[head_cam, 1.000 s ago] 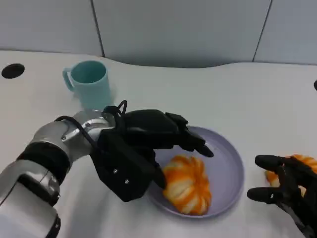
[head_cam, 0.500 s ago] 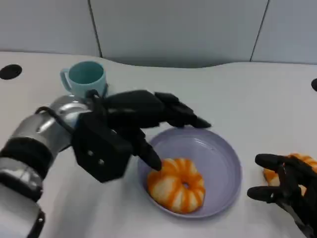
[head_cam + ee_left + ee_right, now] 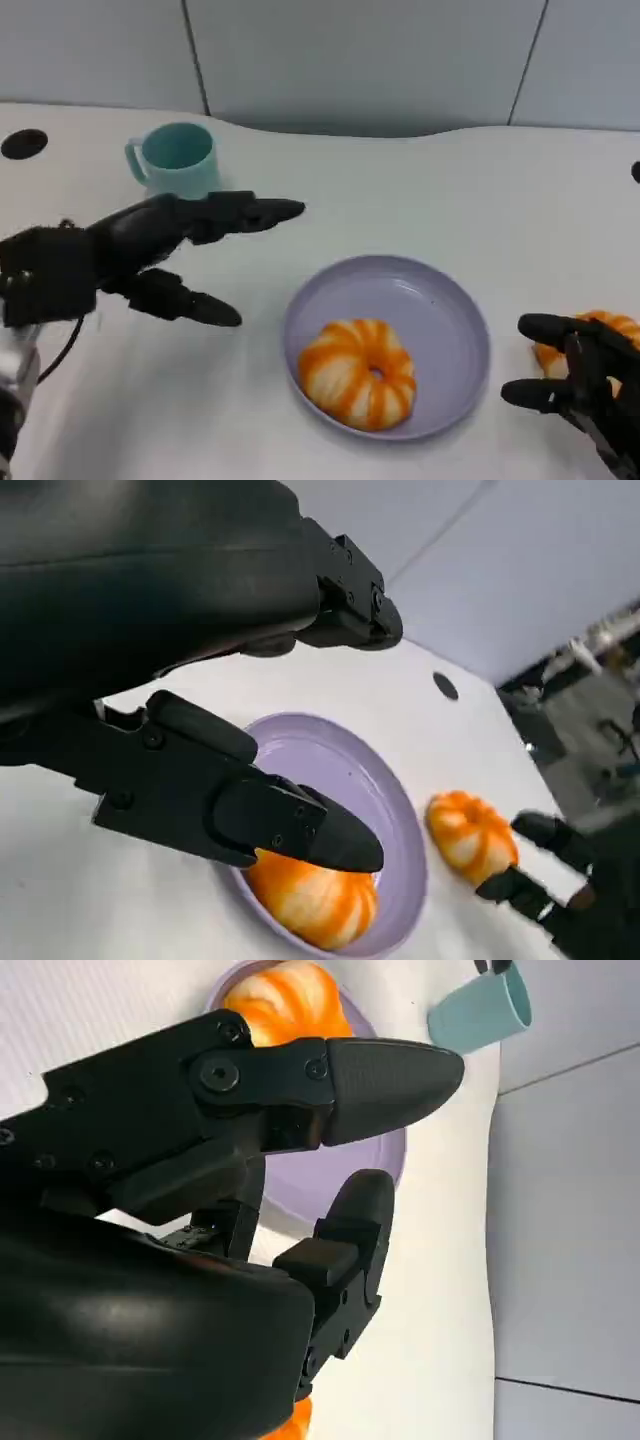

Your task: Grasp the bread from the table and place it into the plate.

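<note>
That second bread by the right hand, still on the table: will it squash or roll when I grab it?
The bread on the table looks rounded and ribbed like a soft bun, so it will probably give under firm fingers. Its domed shape may let it scoot or rock if nudged sideways. It looks light, as the right hand sits beside it, open.

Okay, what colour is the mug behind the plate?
The mug is light teal, clearest in the head view.

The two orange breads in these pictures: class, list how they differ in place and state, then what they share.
The bread in the plate lies inside the purple plate, while the bread on the table rests on the white table, beside the plate. The first lies free of both hands and in full view; the second sits partly hidden behind the right hand. Both are round, ridged and orange with pale stripes.
</note>
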